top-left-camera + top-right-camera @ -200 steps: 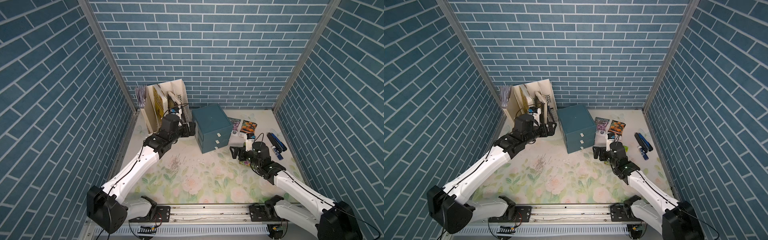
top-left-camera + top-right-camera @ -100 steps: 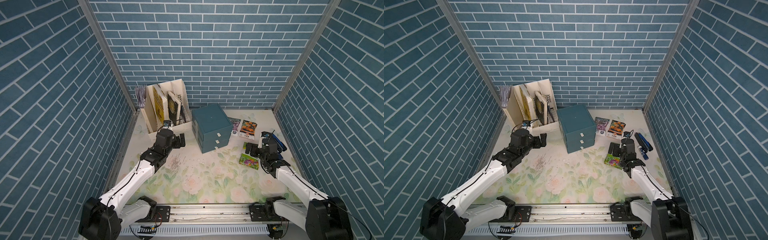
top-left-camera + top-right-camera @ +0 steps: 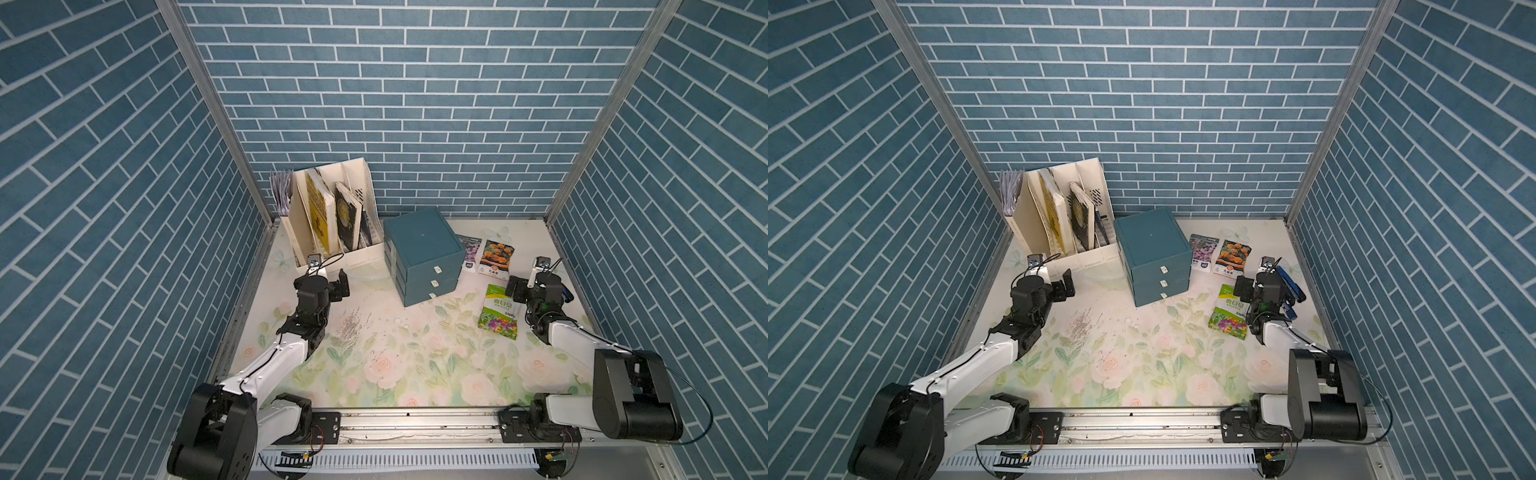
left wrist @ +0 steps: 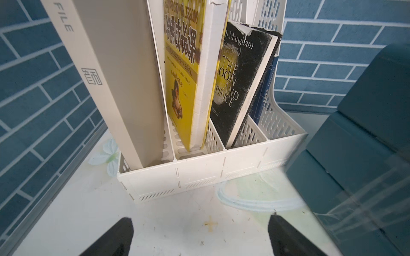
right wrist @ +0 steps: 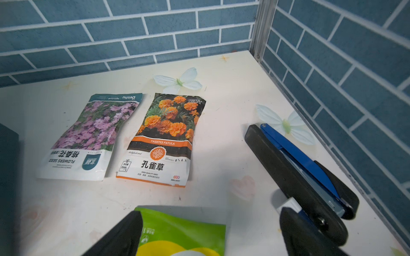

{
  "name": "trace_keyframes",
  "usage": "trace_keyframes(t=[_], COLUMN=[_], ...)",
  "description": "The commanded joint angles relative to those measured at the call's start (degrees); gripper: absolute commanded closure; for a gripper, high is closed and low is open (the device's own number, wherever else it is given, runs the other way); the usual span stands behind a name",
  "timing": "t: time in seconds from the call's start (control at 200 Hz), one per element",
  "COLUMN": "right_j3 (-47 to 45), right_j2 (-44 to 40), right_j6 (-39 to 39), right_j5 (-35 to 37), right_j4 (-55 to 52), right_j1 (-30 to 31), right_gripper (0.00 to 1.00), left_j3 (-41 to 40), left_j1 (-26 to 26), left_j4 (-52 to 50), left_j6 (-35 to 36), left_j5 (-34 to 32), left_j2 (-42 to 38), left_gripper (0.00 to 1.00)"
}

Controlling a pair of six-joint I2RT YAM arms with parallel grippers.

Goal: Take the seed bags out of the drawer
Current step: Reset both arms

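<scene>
We read walls (image 3: 415, 104) as teal-blue brick, white grout. Table (image 3: 395, 365): cream, pale floral print, pink roses, green leaves. Drawer unit (image 3: 422, 239): dark teal, white tabs. Pink-purple seed bag (image 5: 93, 135): pink-purple blooms, white base, teal top strip. Marigold seed bag (image 5: 164, 137): orange blooms, orange band, white base. Green seed bag (image 3: 500, 311): bright green, mixed flowers at one end. File rack (image 4: 199, 177): cream-white. We see one yellow book (image 4: 182, 77), one black book (image 4: 237, 84). Stapler (image 5: 295, 168): black and blue.

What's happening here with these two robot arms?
The pink-purple bag, orange bag and green bag all lie on the table near the drawer cabinet, whose drawers look shut. Both tools are open and empty: the right tool hovers by the green bag, the left tool faces the file rack.
</scene>
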Motion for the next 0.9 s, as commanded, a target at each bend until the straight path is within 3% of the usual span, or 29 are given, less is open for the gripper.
trace_keyframes(t=[0.0,0.365,0.715,0.895], right_j3=[-3.0,-10.5,-15.5,-16.8], right_j2=[1.7,4.0,8.6,10.6], right_j6=[-3.9,-6.8,-7.4,-9.0], right_j5=[2.2,3.0,1.3,3.5], right_j4=[11.8,30.7,44.2,48.6], right_j1=[-0.2,-0.2,0.5,2.4], right_gripper=[0.0,0.0,0.0,0.0], left_j3=[-2.2,-5.9,-11.2,-12.7], left_j1=[1.3,7.1,10.2,11.7], left_j4=[11.9,26.1,41.6,43.8], left_j6=[5.2,10.9,9.1,7.7], left_j5=[-0.4,3.0,6.0,7.1], left_j2=[2.2,11.0,19.2,19.4], left_gripper=[0.0,0.01,0.04,0.05])
